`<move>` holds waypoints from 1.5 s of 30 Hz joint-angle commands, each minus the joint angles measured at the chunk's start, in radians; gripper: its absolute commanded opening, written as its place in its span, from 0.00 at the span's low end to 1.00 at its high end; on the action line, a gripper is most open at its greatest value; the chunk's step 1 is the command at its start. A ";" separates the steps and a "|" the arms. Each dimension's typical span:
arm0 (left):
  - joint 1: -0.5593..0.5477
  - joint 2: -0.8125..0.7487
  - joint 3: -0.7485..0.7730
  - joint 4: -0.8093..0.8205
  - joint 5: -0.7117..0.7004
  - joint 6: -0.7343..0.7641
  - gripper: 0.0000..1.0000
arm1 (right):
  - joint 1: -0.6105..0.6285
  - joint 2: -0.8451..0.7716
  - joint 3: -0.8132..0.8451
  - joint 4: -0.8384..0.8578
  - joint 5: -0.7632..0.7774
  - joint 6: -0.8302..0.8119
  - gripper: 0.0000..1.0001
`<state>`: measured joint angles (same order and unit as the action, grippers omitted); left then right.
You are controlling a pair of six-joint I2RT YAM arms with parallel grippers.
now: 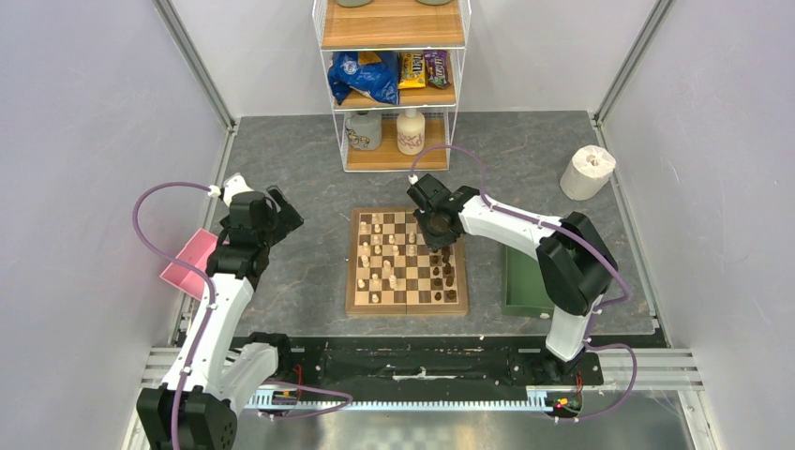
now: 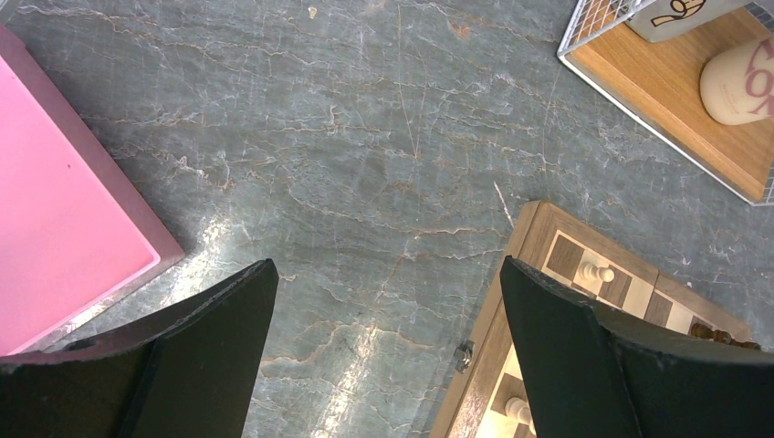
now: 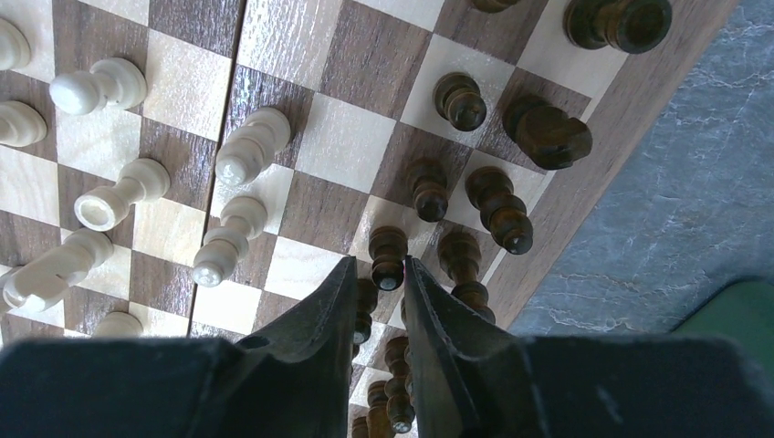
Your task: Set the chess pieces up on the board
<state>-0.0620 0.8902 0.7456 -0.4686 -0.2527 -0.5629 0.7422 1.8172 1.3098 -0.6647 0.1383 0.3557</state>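
Note:
The board (image 1: 407,305) lies at the table's middle, with pale chess pieces (image 1: 377,253) on its left half and dark ones (image 1: 445,272) on its right. My right gripper (image 1: 436,228) hangs over the board's far right part. In the right wrist view its jaws (image 3: 379,262) stand a narrow gap apart around the head of an upright dark pawn (image 3: 388,272); a sliver shows on the pawn's left side. Other dark pieces (image 3: 548,132) and pale pawns (image 3: 246,146) stand around. My left gripper (image 1: 281,217) (image 2: 385,265) is wide open and empty over bare table left of the board (image 2: 493,338).
A pink tray (image 1: 190,262) (image 2: 55,237) lies left of the left arm. A green tray (image 1: 523,281) (image 3: 739,315) sits right of the board. A white wire shelf rack (image 1: 394,84) (image 2: 675,100) stands behind the board, and a paper roll (image 1: 588,172) at the back right.

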 commanded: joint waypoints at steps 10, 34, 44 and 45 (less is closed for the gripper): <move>0.005 0.010 0.010 0.036 0.015 0.004 1.00 | 0.013 -0.100 0.076 -0.036 -0.023 -0.025 0.39; 0.006 0.216 0.315 -0.172 0.129 0.116 1.00 | 0.023 -0.100 0.215 -0.058 -0.108 0.063 0.64; -0.032 0.295 0.263 -0.174 0.250 0.140 0.98 | 0.022 -0.011 0.326 -0.071 -0.144 0.078 0.64; -0.049 0.309 0.267 -0.168 0.245 0.141 0.98 | 0.021 -0.009 0.338 -0.075 -0.115 0.073 0.64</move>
<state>-0.0700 1.1713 1.0130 -0.6559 -0.0650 -0.4667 0.7620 1.7985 1.5692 -0.7280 0.0006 0.4297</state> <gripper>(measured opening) 0.982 0.640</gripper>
